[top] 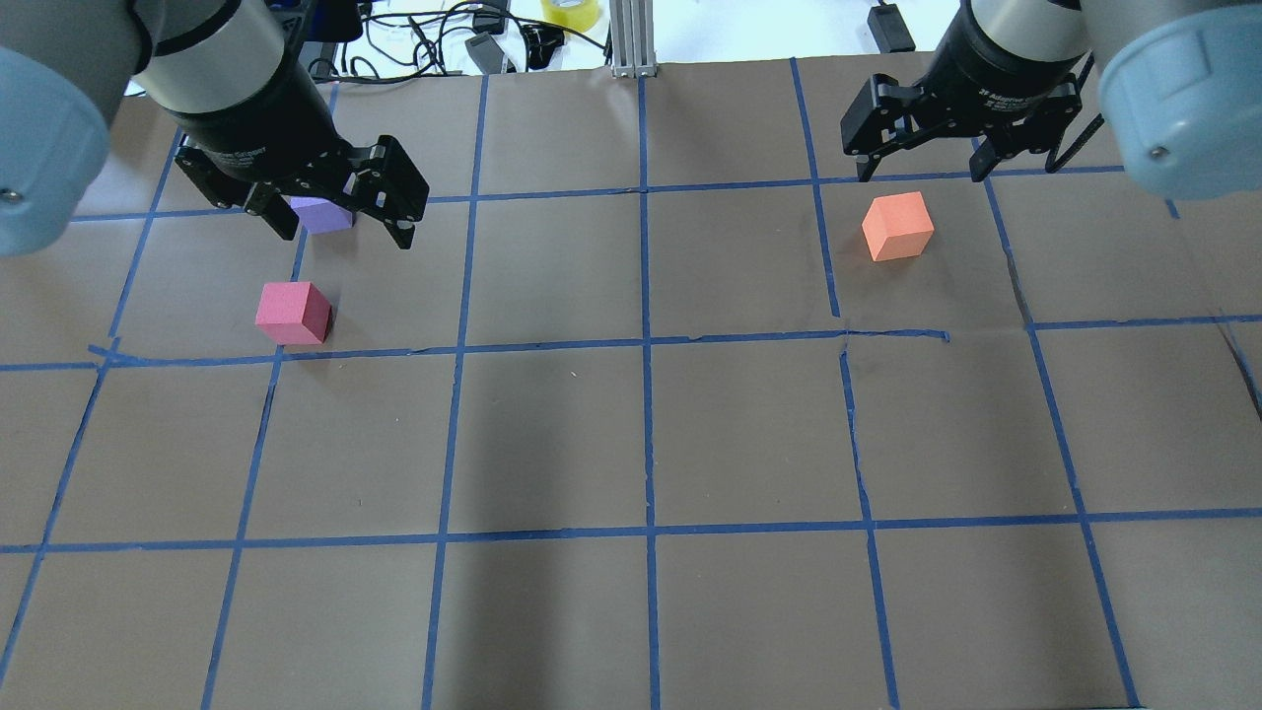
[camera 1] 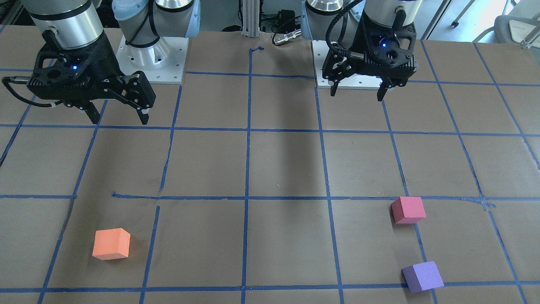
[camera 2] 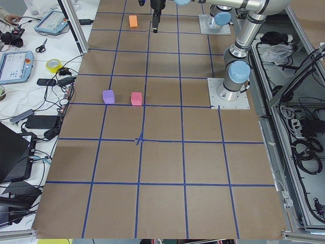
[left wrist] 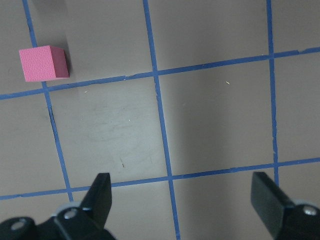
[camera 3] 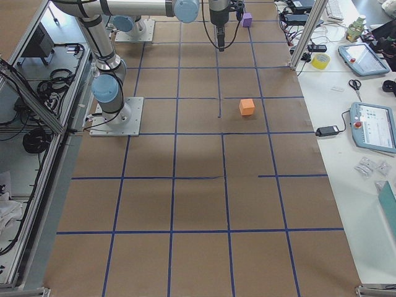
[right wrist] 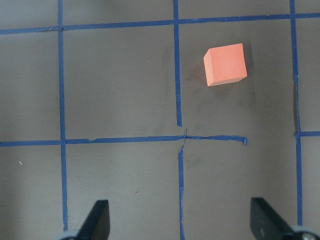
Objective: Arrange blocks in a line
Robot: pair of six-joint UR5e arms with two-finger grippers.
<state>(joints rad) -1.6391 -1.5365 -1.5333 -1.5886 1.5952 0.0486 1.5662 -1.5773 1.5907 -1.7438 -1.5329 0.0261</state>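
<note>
Your left gripper (camera 1: 356, 95) and right gripper (camera 1: 119, 120) both up off table, fingers spread wide, nothing held. Orange block (camera 1: 112, 243) alone on right arm's side. Pinkish red block (camera 1: 408, 210) and purple block (camera 1: 422, 276) on left arm's side, near each other, not touching, purple farther from base. No line yet.

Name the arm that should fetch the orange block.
Right. The right gripper, jaws open, hangs nearest the orange block; the left gripper is far across, by the purple block and pink block.
</note>
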